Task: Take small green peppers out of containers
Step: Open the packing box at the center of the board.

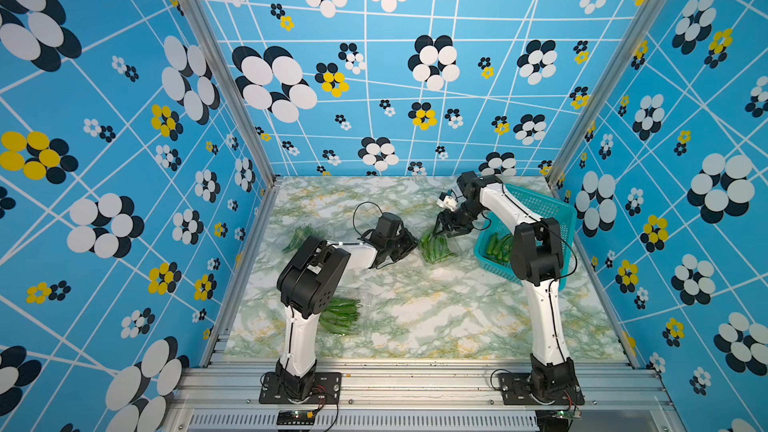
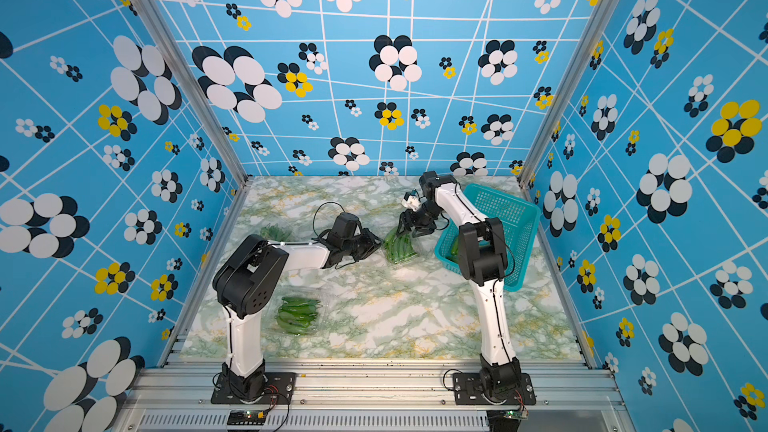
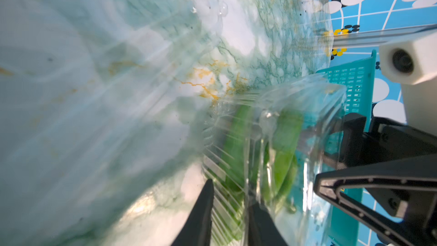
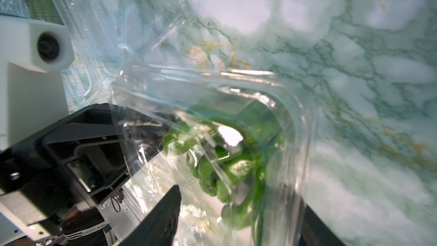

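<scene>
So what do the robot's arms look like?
The left arm and right arm match: smooth white links and chunky black joints. Thin black cables loop alongside. The left gripper and right gripper are black with pointed fingers, each beside a white camera block.

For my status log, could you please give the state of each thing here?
middle container: holds peppers.
near container: full.
far container: holds peppers.
basket: some peppers inside.
left gripper: shut on middle container's wall.
right gripper: open, astride that container.
</scene>
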